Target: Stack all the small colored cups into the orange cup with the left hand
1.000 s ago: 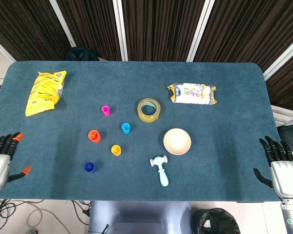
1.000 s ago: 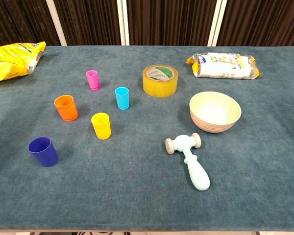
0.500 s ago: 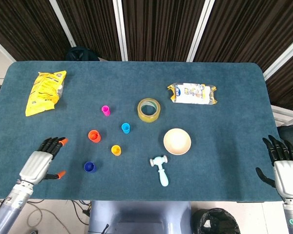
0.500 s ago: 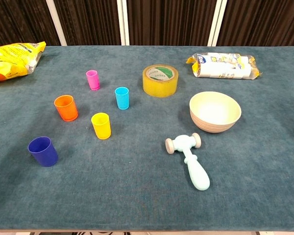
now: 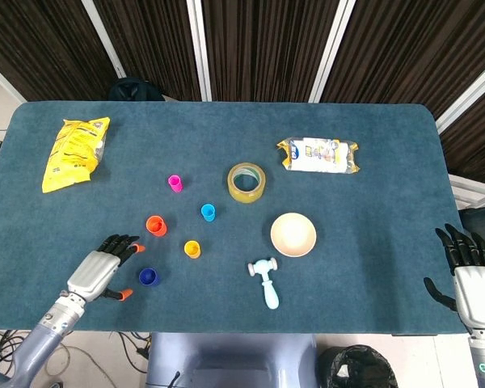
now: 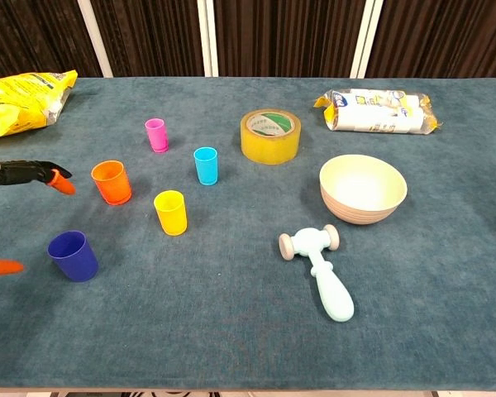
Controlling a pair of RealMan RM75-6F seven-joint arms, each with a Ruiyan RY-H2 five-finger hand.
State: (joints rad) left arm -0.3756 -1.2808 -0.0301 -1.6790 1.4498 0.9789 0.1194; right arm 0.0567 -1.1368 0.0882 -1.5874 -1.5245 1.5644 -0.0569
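Head view: the left hand (image 5: 102,271) is seen near the front edge of the desk, toward its left corner, with fingers spread and nothing held, just beside the blue cup (image 5: 148,277). The orange cup (image 5: 155,225) stands a little further back, the yellow cup (image 5: 192,249) to its right, the cyan cup (image 5: 208,212) and the pink cup (image 5: 175,183) further toward the desk's middle. No cup is yet nested. The right hand (image 5: 471,283) is parked off the desk's front right corner, fingers extended, empty. The blue cup is judged the likely first pick; it should be pinched at the rim, lifted clear, and lowered straight down into the orange cup so neither is tipped.

Chest view: black fingers and orange fingertips (image 6: 60,181) of the left hand are shown at the left edge, apart from the orange cup (image 6: 112,182) and blue cup (image 6: 73,255). The approach is best made from the left, so the yellow cup (image 6: 171,212) is not knocked.
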